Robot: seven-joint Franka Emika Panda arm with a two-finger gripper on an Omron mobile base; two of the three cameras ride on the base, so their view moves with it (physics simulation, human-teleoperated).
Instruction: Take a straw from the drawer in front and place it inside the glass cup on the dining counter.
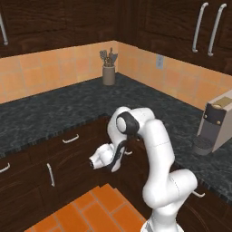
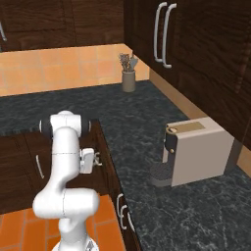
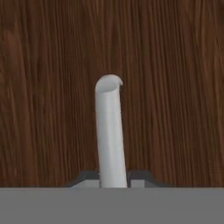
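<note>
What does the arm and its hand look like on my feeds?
The arm is glossy white with rounded, tubular links and dark grey-black bands at the joints. The hand is a white block ending in two small dark finger tips. No cables are visible.

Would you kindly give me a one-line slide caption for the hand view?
Gripper straddling the silver handle of the closed dark wood drawer.

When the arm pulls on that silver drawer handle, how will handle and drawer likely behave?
The drawer handle looks like a smooth, rigid metal bar, so it probably won't flex, though the jaws closing on either side of it might slip along it. The drawer appears shut flush; being solid-looking dark wood, it should slide straight out rather than tip, perhaps with some resistance.
</note>
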